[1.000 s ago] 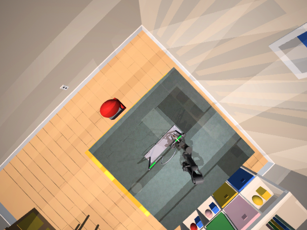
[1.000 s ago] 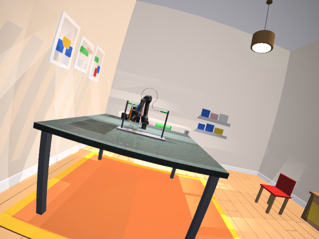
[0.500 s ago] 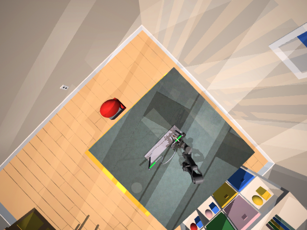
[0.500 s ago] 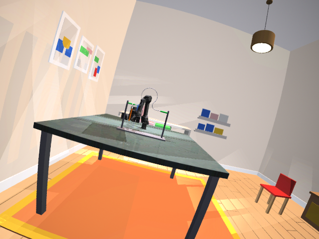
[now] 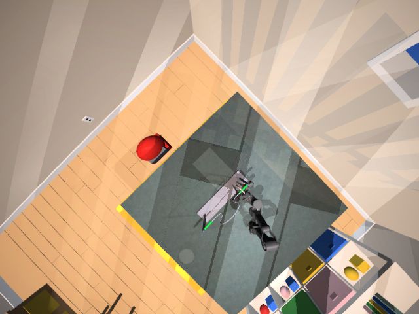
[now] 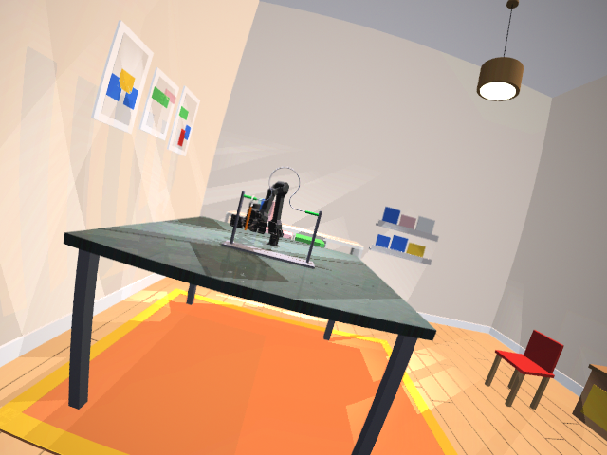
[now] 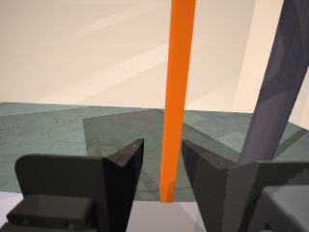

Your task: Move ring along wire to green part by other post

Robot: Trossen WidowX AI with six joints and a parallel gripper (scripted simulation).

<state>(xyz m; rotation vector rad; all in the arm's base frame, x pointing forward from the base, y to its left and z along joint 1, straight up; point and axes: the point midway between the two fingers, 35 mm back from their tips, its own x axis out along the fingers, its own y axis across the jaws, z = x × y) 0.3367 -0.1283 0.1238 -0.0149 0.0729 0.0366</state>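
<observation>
The fingers stand spread on either side of the orange handle (not pinching it), which hangs upright beside the grey post above the table. No readable writing shows anywhere.

Black jointed arm ending in a dark, wedge-fingered tool.

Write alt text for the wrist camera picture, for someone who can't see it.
An upright orange handle stands in the gap between the open tool's two dark fingers, not yet gripped. A grey post rises just to the right, above a green-grey table top.
</observation>
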